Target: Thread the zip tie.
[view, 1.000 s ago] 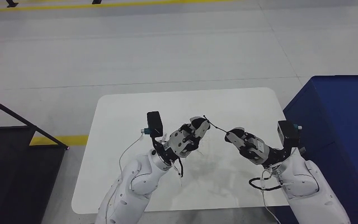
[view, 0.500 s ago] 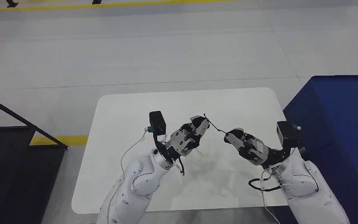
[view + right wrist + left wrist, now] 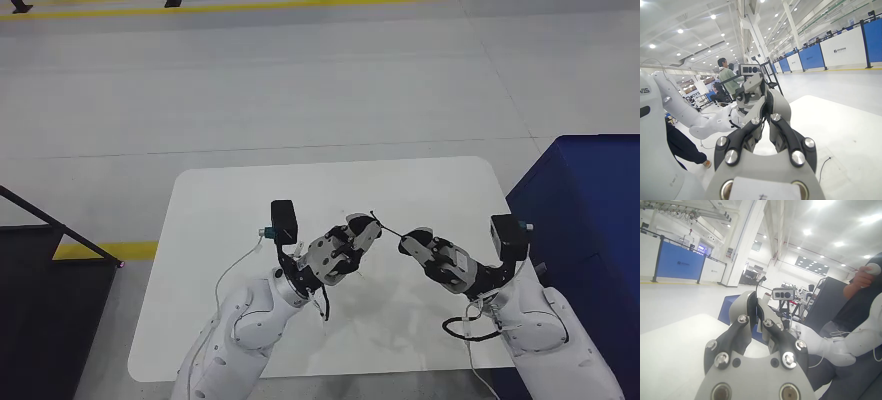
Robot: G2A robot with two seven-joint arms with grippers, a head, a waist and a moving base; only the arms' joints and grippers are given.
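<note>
The left gripper (image 3: 366,227) is edging toward three o'clock, pinching the zip tie (image 3: 388,226) with the right gripper (image 3: 408,241), risking buckling it.

My left pincer (image 3: 365,227) and right pincer (image 3: 409,239) hang close together above the middle of the worktop (image 3: 250,200), tips facing. The zip tie (image 3: 388,225), pinched in both, bridges the narrow gap, so nothing passes between them. Beyond the tips toward the far edge, and out to my left, the white worktop lies open for a pincer to sweep over, while on my right a blue cabinet (image 3: 590,210) stands just beside the worktop's edge, near my right arm, and walls off that side.
</note>
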